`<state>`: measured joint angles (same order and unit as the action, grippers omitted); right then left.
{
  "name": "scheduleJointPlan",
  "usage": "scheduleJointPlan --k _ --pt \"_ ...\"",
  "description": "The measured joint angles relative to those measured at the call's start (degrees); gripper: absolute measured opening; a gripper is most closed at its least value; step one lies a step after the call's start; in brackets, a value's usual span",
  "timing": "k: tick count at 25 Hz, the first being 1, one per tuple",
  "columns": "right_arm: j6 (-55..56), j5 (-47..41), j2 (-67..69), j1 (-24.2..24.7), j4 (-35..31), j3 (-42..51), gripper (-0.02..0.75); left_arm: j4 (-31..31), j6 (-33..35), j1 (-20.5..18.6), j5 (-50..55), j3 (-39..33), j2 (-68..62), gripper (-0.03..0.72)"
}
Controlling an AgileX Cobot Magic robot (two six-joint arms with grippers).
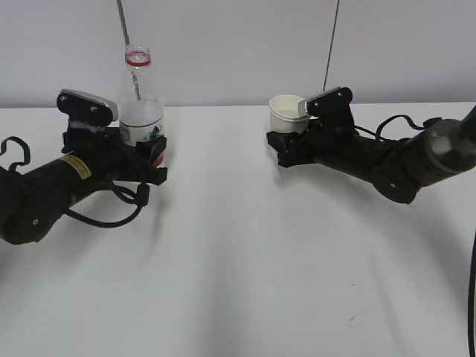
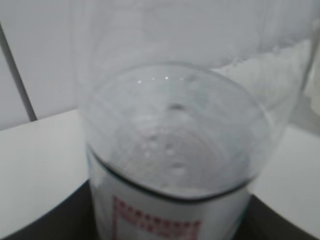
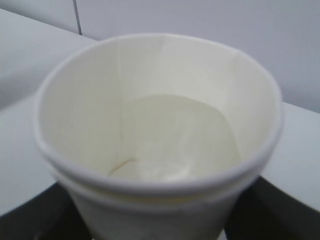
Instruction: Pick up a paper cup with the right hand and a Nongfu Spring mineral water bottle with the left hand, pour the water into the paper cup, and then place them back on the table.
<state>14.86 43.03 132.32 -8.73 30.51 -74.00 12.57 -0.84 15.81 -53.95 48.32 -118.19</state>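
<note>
The Nongfu Spring bottle (image 1: pixel 140 100) stands upright at the left, uncapped, with a red neck ring and roughly half full of clear water. My left gripper (image 1: pixel 146 153) is shut on its labelled lower part. In the left wrist view the bottle (image 2: pixel 170 150) fills the frame, with dark fingers (image 2: pixel 45 222) at the bottom corners. My right gripper (image 1: pixel 291 140) is shut on the cream paper cup (image 1: pixel 288 114), held upright low over the white table (image 1: pixel 238 245). In the right wrist view the cup (image 3: pixel 90 100) holds a little clear water (image 3: pixel 175 135) between dark fingers (image 3: pixel 282 210).
A pale wall runs behind the table's far edge. Two thin vertical wall seams show behind the bottle and the cup. Black cables trail from both arms onto the table. A small dark scuff (image 1: pixel 355 320) marks the front right.
</note>
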Motion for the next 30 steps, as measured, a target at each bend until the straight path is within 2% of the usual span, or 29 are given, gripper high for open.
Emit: scheduleJointPlan --k 6,15,30 --pt "-4.0 2.5 1.3 0.0 -5.0 0.8 0.492 4.2 -1.9 0.0 -4.5 0.0 -3.8 0.373" --pt "-5.6 9.1 5.0 0.0 -6.2 2.0 0.492 8.3 -3.3 0.0 -11.6 0.1 -7.2 0.373" --pt "-6.0 9.1 5.0 0.0 -6.3 2.0 0.492 8.8 -3.5 0.0 -13.2 0.5 -8.2 0.373"
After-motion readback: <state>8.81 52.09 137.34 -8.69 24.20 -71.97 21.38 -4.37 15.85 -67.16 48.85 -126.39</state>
